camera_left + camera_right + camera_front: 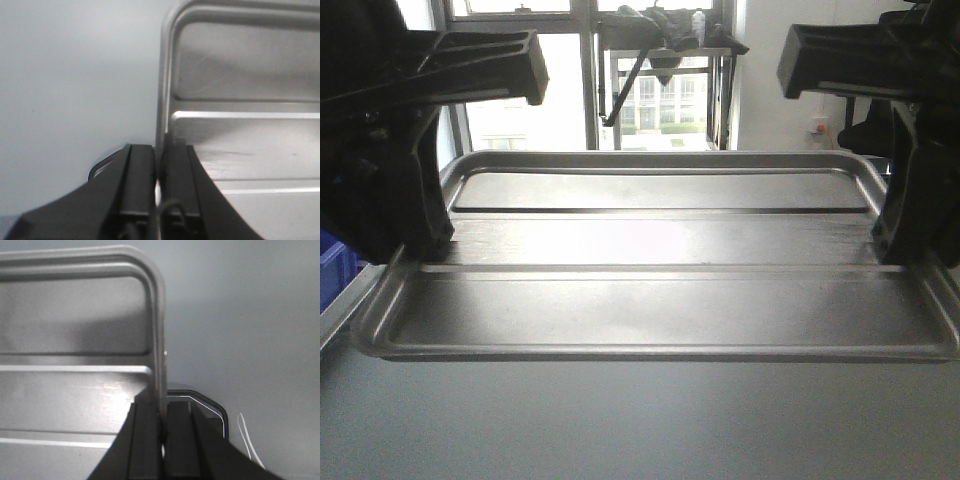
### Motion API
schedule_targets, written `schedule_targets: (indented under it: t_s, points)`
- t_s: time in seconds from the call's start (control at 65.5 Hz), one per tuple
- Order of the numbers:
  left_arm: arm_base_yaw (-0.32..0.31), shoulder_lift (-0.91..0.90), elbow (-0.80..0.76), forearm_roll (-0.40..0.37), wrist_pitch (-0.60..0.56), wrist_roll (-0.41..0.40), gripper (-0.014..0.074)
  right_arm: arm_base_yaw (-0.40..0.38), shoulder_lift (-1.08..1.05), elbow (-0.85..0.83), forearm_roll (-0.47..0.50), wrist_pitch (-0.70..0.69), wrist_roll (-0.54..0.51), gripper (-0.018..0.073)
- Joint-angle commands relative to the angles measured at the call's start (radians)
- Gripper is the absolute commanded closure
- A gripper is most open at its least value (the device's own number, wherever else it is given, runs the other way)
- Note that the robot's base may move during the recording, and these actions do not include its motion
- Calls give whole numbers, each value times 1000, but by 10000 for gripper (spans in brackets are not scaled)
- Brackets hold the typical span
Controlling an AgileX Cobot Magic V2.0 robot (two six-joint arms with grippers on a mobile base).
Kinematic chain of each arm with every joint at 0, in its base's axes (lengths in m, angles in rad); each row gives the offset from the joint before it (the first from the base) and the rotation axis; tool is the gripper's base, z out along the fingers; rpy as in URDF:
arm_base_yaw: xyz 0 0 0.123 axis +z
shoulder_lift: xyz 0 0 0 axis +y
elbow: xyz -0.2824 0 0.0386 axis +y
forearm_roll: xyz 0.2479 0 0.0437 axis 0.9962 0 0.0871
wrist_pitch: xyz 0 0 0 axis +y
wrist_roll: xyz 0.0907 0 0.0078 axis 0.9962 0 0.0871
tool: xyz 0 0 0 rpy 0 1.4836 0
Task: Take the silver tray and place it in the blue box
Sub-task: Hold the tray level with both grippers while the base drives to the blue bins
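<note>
- A plain grey table (640, 430) fills the foreground, its top smooth and matte, and runs back toward a tall window (550, 110) flooded with white daylight.
- Through the glass a pale building (660, 105) with rows of windows stands outside; a white wall (770, 100) closes the room on the right.
- Before the window hangs a dark piece of equipment (665, 45) on a slanted strut, too backlit to identify.
- A blue container (335, 268) shows only as a corner at the far left edge, beside the left arm; too little of it is visible to say which one it is.
- A thin white cable (247, 440) lies on the table just beside the right gripper.
- The black arms stand at both sides of the front view and hide the two short ends of the tray there.
- The silver tray (650, 300) sits square in the middle of the table area, long side toward the camera; it may be raised slightly off the table, but the angle leaves that unclear.
- Its metal is shiny, with rounded corners, a rolled rim and two long parallel ridges along the floor, which mirrors the window's glare.
- The left gripper (160, 155) is clamped on the tray's left rim, one finger inside the tray and one outside.
- The right gripper (162, 412) grips the right rim in the same way, jaws closed tight on the metal edge.
</note>
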Motion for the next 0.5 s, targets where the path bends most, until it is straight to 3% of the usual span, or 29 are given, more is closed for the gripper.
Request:
schedule_targets:
  t_s: [0.0,0.489]
  points:
    - [-5,-32,-24,30,-1,-10,610,-1,-21,-21,-48,-5,-2,510]
    - [-5,-32,-24,32,-1,-10,610,-1,-21,-21,-49,-6,-2,510]
